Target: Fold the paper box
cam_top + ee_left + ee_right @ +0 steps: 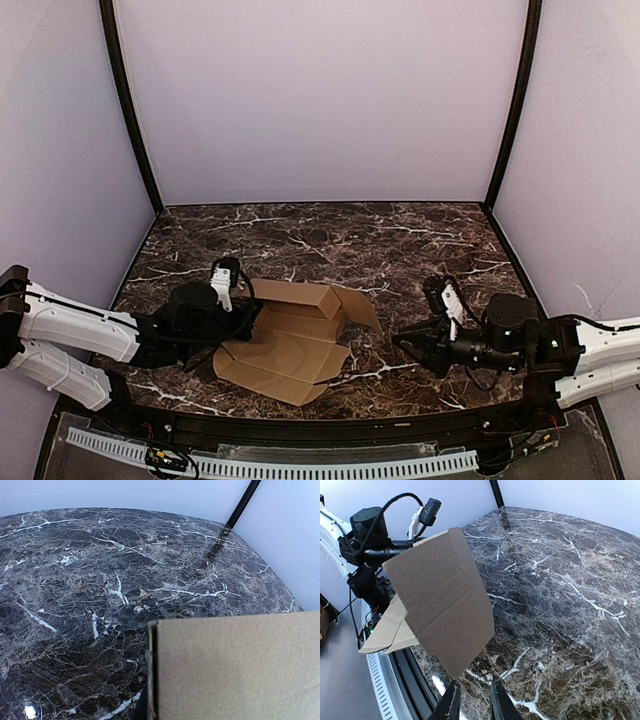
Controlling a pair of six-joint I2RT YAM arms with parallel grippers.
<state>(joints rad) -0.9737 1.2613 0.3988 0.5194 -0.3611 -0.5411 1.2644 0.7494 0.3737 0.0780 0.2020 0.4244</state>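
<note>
top view first. my left jaws (pixel 243 312) sit at the left edge of the paper box (pixel 290 345), which lies partly folded on the counter (pixel 400 240): flat panels spread below and to the right of those jaws, with 1 wall raised along the far side. my right jaws (pixel 398 340) point at the box from its right, near it but apart from it, with bare marble between their tips and the closest flap.

left wrist view: i cannot see the fingers themselves. a cardboard panel (pixel 235 665) fills the space just in front of the jaws, its cut edge upright, and the counter (pixel 100 580) stretches beyond it. the jaws are closed tight, and the panel appears pinched in them.

right wrist view: the 2 fingers of my right jaws (pixel 472 702) stand a narrow gap apart with nothing between them. the box (pixel 440 595) is ahead of them and a little left, 1 large panel standing upright with its lower corner just above the tips, not touching. the left arm is behind that panel, at the box's opposite end.
</note>
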